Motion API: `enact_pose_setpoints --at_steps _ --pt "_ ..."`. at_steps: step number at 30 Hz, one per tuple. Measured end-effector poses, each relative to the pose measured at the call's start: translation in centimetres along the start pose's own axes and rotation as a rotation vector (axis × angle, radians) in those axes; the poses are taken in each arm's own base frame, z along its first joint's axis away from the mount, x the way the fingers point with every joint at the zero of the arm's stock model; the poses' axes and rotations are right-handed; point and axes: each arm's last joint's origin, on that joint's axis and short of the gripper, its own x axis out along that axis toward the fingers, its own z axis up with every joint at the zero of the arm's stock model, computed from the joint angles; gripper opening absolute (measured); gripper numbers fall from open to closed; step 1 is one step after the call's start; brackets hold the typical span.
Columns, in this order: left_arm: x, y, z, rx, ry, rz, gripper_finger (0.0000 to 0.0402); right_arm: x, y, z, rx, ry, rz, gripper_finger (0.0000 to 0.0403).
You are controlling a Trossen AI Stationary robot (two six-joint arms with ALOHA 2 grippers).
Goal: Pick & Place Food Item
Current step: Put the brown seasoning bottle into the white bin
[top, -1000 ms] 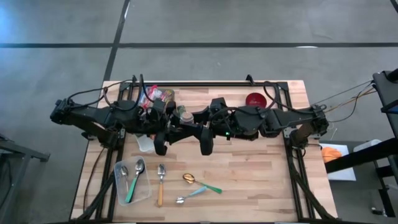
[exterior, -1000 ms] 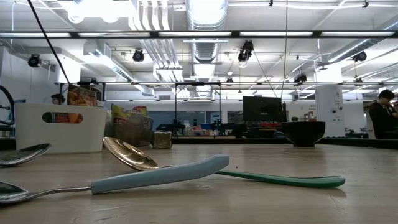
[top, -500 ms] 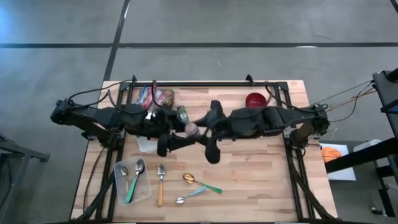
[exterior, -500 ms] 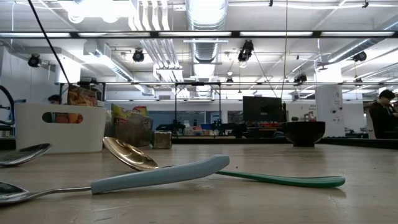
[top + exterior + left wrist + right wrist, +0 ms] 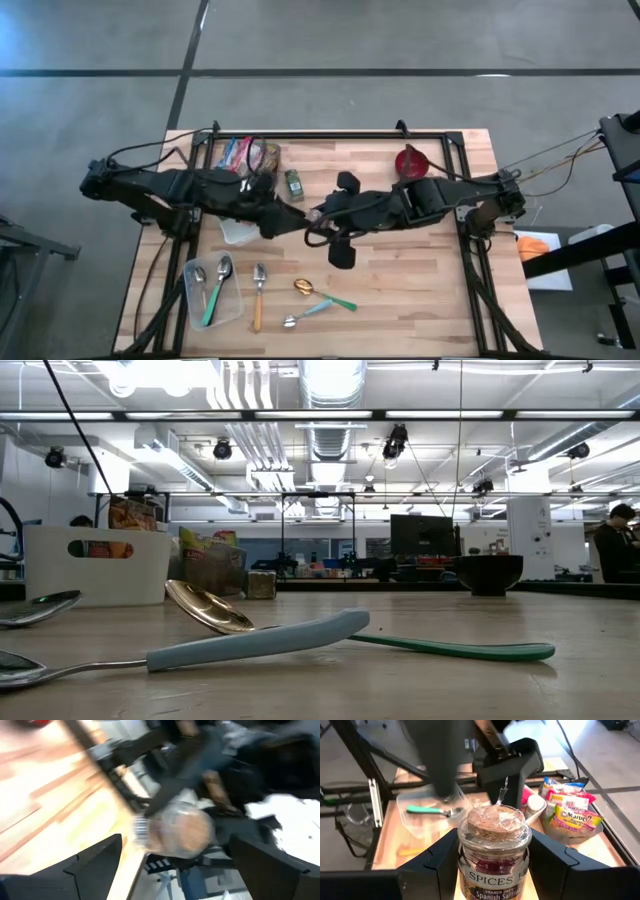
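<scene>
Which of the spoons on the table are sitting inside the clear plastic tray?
The two at the table's front left: the green-handled spoon and the plain metal one lie inside the clear tray; the other three rest on bare wood.

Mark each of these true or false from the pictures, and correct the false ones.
1. The right gripper holds a cork-topped spice jar between its jaws. True.
2. The left gripper has its jaws clamped on that jar. False: its jaws stand open, with the jar between them but apart from both fingers.
3. A red bowl sits at the far right of the table. True.
4. The clear tray at the near left of the table holds no spoons. False: spoons lie in it, one with a green handle.
5. Snack packets lie at the far left of the table. True.
</scene>
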Motion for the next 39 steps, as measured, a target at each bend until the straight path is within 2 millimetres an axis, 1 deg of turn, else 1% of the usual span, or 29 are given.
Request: enact_pose_setpoints --at_steps 3,7,12,16,21,23,26,29,33,34,39 --pt "0.3 0.9 0.1 -0.065 0.012 0.071 0.0373 0.6 0.0 -0.6 -0.027 0.05 -0.016 0.0182" --pt "0.9 1.6 0.0 -0.114 0.018 0.136 0.0373 1.8 0.2 -1.5 -0.056 0.113 -0.042 0.0182" --pt "2.5 2.6 -0.6 -0.15 0.048 0.209 0.0373 3.2 0.5 -2.2 -0.08 0.156 -0.061 0.0182" --pt "3.7 3.3 -1.0 -0.184 0.072 0.252 0.0373 3.5 0.5 -2.6 -0.083 0.178 -0.071 0.0182" --pt "4.5 3.7 -1.1 -0.191 0.074 0.265 0.0364 3.6 0.3 -3.0 -0.066 0.204 -0.102 0.0182" --pt "4.7 3.8 -1.1 -0.193 0.072 0.268 0.0347 3.6 0.3 -3.1 -0.067 0.208 -0.105 0.0182" --pt "4.8 3.8 -1.1 -0.19 0.072 0.267 0.0305 3.7 0.3 -3.2 -0.06 0.213 -0.108 0.0182" --pt "4.8 3.7 -1.0 -0.187 0.071 0.258 0.0247 3.7 0.4 -3.2 -0.058 0.214 -0.108 0.0182" --pt "4.8 3.6 -1.0 -0.184 0.074 0.252 0.0161 3.7 0.3 -3.3 -0.061 0.222 -0.109 0.0182" --pt "4.8 3.6 -1.0 -0.185 0.075 0.248 0.0154 3.7 0.3 -3.3 -0.061 0.223 -0.109 0.0182" --pt "4.8 3.6 -1.0 -0.185 0.077 0.249 0.0154 3.7 0.3 -3.3 -0.059 0.22 -0.109 0.0182"
